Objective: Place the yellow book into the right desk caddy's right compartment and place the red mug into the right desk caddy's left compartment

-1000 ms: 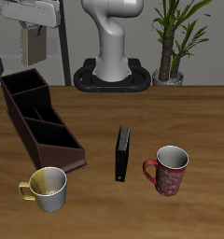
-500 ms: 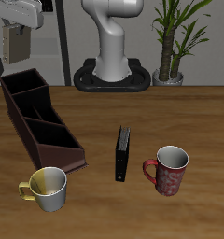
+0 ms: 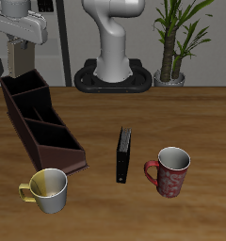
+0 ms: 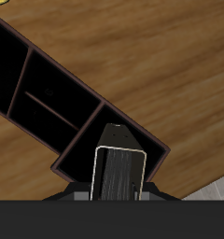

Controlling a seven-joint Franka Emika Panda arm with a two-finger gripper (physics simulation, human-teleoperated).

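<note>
My gripper [image 3: 20,45] is shut on the yellow book [image 3: 21,59], a thin tan book held upright just above the back end of the right desk caddy [image 3: 41,127]. In the wrist view the book [image 4: 119,174] hangs between my fingers over the dark brown caddy's [image 4: 49,98] end section; I cannot tell whether it touches the caddy. The red mug [image 3: 170,171], speckled with white, stands upright near the table's front edge, far from my gripper.
A black book [image 3: 123,155] stands on edge mid-table between the caddy and the red mug. A pale yellow mug [image 3: 47,190] stands by the caddy's front end. The robot base [image 3: 113,66] and a potted plant [image 3: 174,42] stand at the back.
My gripper has carried the yellow book sideways over the caddy's back end and lowered it towards the caddy. The mugs and the black book have not moved.
</note>
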